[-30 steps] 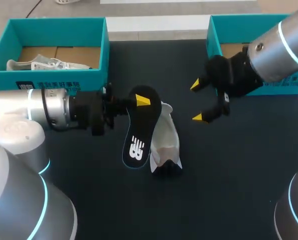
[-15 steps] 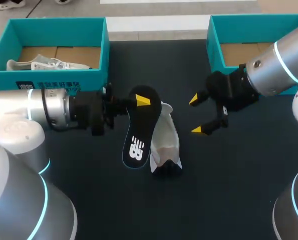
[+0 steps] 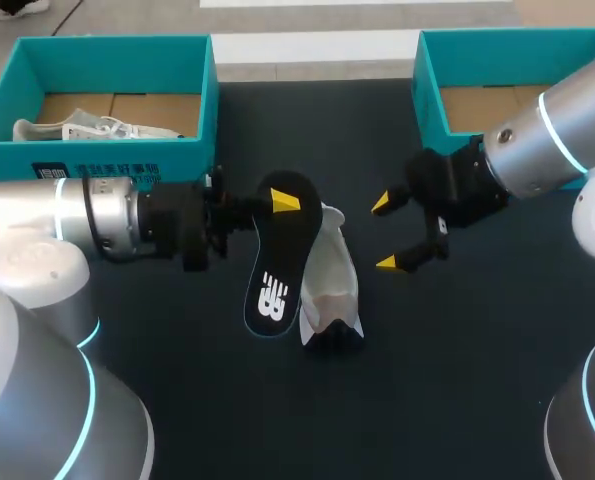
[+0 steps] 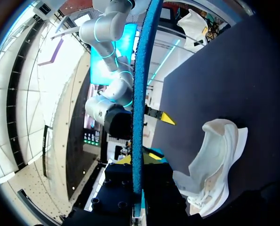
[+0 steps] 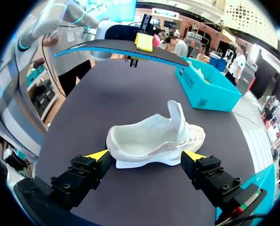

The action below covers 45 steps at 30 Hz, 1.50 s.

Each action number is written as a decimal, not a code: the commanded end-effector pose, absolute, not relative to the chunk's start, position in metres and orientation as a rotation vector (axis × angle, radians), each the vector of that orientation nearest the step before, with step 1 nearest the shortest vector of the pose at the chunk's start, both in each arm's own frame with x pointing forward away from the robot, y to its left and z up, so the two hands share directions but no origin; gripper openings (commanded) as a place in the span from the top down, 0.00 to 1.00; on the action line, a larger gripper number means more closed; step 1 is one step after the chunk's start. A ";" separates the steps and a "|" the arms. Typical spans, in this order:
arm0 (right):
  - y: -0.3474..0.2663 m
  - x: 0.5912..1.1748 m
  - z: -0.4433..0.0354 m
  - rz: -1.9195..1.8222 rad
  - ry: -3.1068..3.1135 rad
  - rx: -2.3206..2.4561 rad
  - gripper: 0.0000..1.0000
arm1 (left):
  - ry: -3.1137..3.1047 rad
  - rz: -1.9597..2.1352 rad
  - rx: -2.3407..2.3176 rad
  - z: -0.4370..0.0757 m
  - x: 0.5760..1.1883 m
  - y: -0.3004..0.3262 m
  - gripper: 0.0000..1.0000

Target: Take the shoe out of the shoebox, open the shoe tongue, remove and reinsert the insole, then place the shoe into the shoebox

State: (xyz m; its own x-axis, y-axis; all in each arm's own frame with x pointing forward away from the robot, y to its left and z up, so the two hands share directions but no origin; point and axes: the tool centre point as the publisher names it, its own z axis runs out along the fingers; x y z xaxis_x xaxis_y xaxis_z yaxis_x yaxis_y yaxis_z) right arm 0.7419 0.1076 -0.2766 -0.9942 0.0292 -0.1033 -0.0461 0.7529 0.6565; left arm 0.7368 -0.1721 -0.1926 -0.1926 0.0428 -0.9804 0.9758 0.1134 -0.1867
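Observation:
My left gripper (image 3: 274,202) is shut on the toe end of a black insole (image 3: 275,272) and holds it in the air just left of the white shoe (image 3: 329,285), which lies on its side on the dark table. In the left wrist view the insole (image 4: 140,94) stands edge-on, blue, between my fingers, with the shoe (image 4: 215,165) beside it. My right gripper (image 3: 385,233) hangs open to the right of the shoe, apart from it. From the right wrist the shoe (image 5: 154,139) lies just ahead of the open right gripper (image 5: 147,160), and the insole (image 5: 121,49) hangs beyond it.
A teal shoebox (image 3: 192,95) at the back left holds another white shoe (image 3: 87,128). A second teal shoebox (image 3: 427,85) stands at the back right, behind my right arm. The dark table (image 3: 457,380) spreads in front.
My right gripper has come down, closer to the shoe, staying open. The left arm, the insole and the shoe have not moved.

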 end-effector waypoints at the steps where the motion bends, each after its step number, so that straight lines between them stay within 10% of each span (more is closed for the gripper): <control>1: 0.109 0.742 -0.277 1.065 2.841 -0.014 0.00 | 1.438 -1.236 1.066 -0.193 0.736 -0.173 1.00; 45: 0.092 0.740 -0.319 0.855 2.700 -0.217 0.00 | 1.715 -1.787 0.706 -0.242 0.698 -0.199 1.00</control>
State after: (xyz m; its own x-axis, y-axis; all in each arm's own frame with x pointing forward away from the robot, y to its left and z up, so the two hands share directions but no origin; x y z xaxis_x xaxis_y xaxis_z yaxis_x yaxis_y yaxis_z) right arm 0.7422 0.0916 -0.3109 -0.9492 -0.0614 -0.3086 -0.2247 0.8188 0.5282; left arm 0.6946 -0.1902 -0.2312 -0.7059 -0.0302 -0.7077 0.7082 -0.0173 -0.7058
